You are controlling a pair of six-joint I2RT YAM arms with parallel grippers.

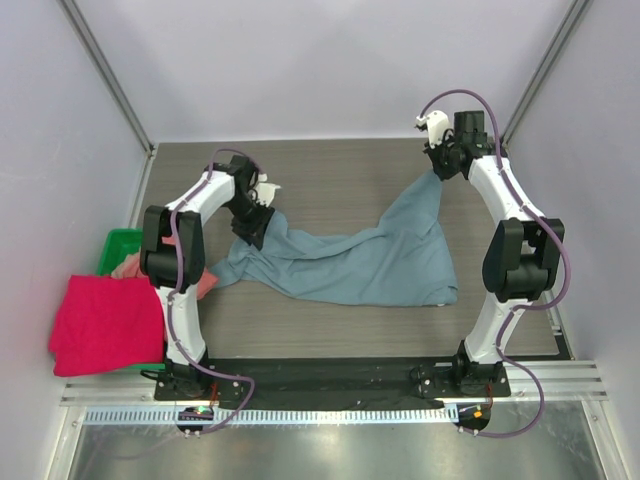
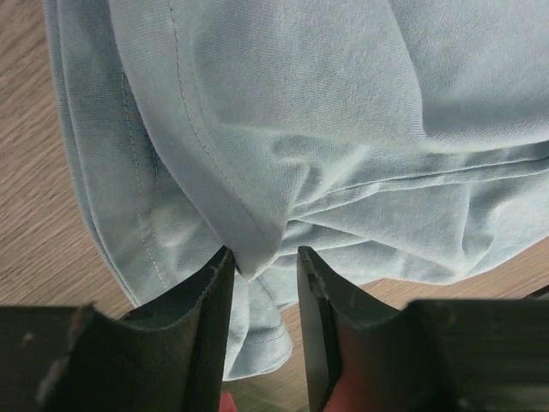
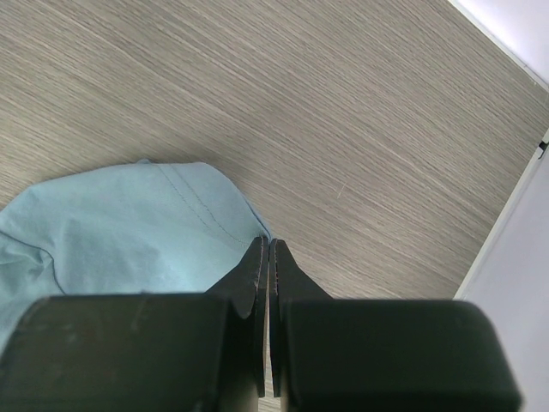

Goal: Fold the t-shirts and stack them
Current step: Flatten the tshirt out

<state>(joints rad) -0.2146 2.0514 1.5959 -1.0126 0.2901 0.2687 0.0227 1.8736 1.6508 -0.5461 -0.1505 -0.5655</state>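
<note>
The slate-blue t-shirt (image 1: 350,262) lies rumpled across the middle of the wood-grain counter (image 1: 340,170), stretched between the two arms. Its lower hem sags in a wide curve toward the near edge.

The left claw (image 2: 264,256) is narrowed around a bunched fold of the shirt's stitched hem. The cloth draws to a point between the fingertips (image 2: 210,287), with creases fanning away from it. From above, this grip sits at the shirt's left end, close to the left arm's elbow.

The right claw (image 3: 264,244) is pressed almost completely together on a thin edge of the same shirt (only a sliver of gap shows). It holds the shirt's far right corner up, and the fabric slopes down from it to the counter.

At the left edge of the counter, the crimson-pink t-shirt (image 1: 105,322) lies in a loose slab, partly over the green bin (image 1: 118,244). The salmon-pink t-shirt (image 1: 128,267) peeks out between them.
</note>
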